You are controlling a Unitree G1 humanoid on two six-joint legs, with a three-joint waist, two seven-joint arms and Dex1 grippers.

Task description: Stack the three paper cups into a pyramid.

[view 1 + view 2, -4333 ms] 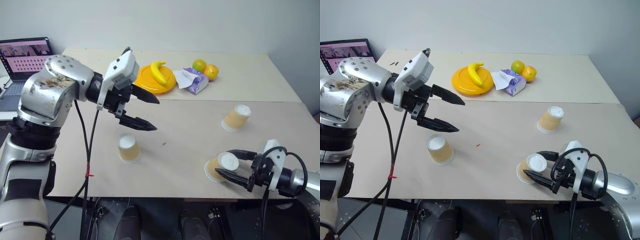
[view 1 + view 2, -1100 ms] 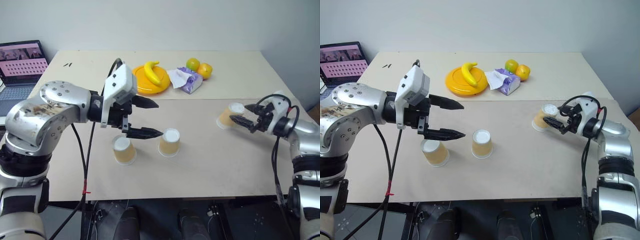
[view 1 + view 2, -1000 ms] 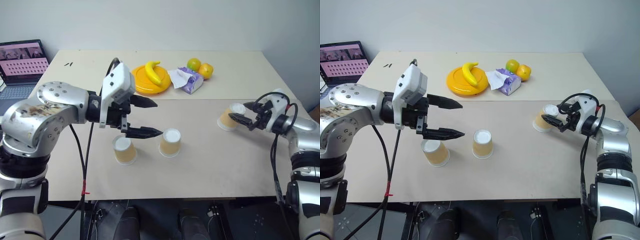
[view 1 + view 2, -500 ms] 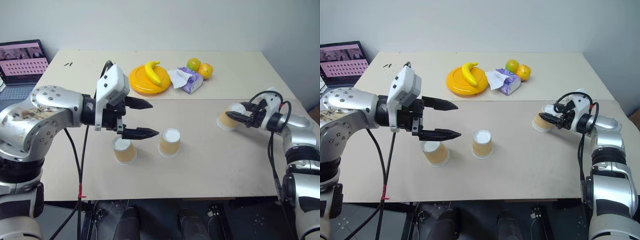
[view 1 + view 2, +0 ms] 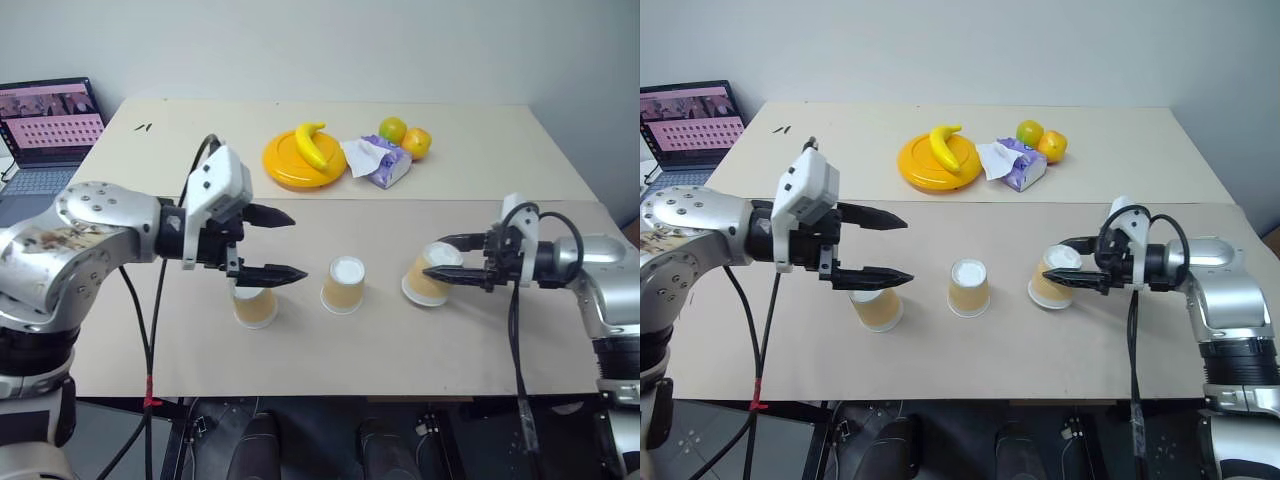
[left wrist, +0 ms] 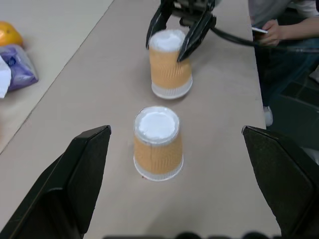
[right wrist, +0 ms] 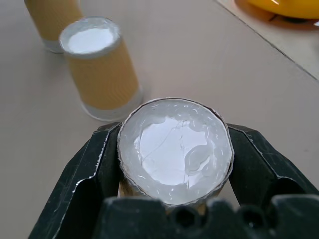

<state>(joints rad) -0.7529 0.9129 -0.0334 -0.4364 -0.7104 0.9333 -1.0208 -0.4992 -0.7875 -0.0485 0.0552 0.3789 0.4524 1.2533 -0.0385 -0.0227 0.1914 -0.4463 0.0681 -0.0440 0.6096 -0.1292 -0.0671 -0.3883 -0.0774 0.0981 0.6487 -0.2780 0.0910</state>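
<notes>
The right gripper [image 5: 432,272] has its two fingers closed tight around one paper cup [image 5: 425,280], upside down on the table [image 5: 400,340]; the middle cup [image 5: 343,285] stands upside down just beside it; the third cup [image 5: 255,305] stands upside down on the left; the left gripper [image 5: 290,243] hovers over that cup, fingers wide open and holding nothing.
</notes>
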